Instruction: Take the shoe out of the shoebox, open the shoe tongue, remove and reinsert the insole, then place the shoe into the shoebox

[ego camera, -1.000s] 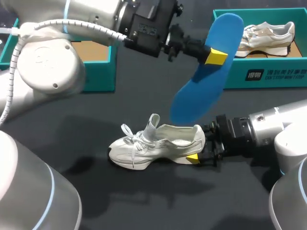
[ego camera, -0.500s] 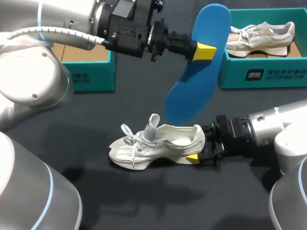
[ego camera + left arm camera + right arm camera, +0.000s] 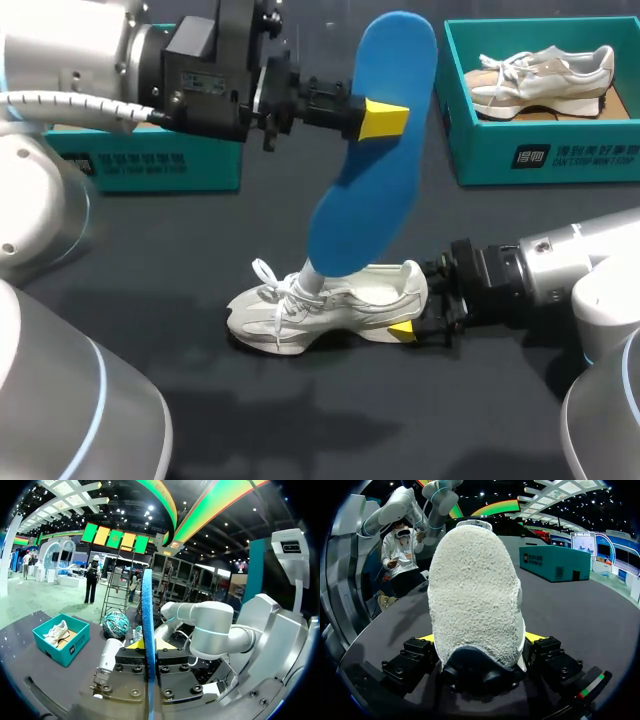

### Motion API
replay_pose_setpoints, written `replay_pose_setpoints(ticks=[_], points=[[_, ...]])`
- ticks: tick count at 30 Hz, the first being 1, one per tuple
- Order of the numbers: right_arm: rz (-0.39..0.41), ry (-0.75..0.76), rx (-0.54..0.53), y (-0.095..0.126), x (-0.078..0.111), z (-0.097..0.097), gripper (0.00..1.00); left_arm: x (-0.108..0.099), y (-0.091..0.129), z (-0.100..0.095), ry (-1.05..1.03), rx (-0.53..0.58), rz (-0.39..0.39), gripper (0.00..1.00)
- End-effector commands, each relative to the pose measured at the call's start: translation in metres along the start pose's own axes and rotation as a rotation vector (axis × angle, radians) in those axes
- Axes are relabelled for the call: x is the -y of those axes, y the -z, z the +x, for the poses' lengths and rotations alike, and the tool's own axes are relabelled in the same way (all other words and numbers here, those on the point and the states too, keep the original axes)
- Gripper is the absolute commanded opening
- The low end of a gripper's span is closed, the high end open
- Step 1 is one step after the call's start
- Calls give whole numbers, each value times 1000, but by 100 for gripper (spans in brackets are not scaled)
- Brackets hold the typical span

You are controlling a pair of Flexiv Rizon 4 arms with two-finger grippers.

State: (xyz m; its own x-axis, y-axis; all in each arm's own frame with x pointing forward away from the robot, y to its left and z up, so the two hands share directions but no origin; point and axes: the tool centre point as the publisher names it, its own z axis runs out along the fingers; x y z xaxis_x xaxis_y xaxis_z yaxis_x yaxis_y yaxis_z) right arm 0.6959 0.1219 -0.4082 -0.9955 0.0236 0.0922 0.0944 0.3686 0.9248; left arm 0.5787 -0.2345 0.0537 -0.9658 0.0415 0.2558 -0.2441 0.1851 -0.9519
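Pinching insole (image 3: 372,150) (blue) in left claw (image 3: 385,118), right claw (image 3: 412,315) clamping heel of shoe (image 3: 335,305)

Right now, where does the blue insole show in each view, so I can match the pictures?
Head view: upper middle, the blue insole held in the left gripper's fingers, above the white shoe.
Left wrist view: edge-on, upright between its own fingers.
Right wrist view: not in it.
Shared landmark: the teal shoebox holding another shoe, in head and left wrist views.

left pincer (image 3: 148,644) | clamps blue insole (image 3: 147,605) edge-on | teal shoebox (image 3: 75,647) ahead, holding pale shoe (image 3: 56,631)
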Motion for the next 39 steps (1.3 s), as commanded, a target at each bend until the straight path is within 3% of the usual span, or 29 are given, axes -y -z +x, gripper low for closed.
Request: replay_pose_setpoints(ticks=[1, 8, 13, 22, 39], points=[[4, -1, 2, -1, -1, 1, 0, -4, 8, -3, 3, -1, 9, 0], [4, -1, 2, -1, -1, 1, 0, -21, 16, -20, 69, -14, 32, 0], [4, -1, 2, -1, -1, 1, 0, -38, 19, -23, 88, -6, 18, 0], [4, -1, 2, -1, -1, 1, 0, -53, 30, -26, 120, 14, 76, 0], [6, 1, 3, 1, -2, -1, 0, -55, 31, -28, 114, 16, 69, 0]])
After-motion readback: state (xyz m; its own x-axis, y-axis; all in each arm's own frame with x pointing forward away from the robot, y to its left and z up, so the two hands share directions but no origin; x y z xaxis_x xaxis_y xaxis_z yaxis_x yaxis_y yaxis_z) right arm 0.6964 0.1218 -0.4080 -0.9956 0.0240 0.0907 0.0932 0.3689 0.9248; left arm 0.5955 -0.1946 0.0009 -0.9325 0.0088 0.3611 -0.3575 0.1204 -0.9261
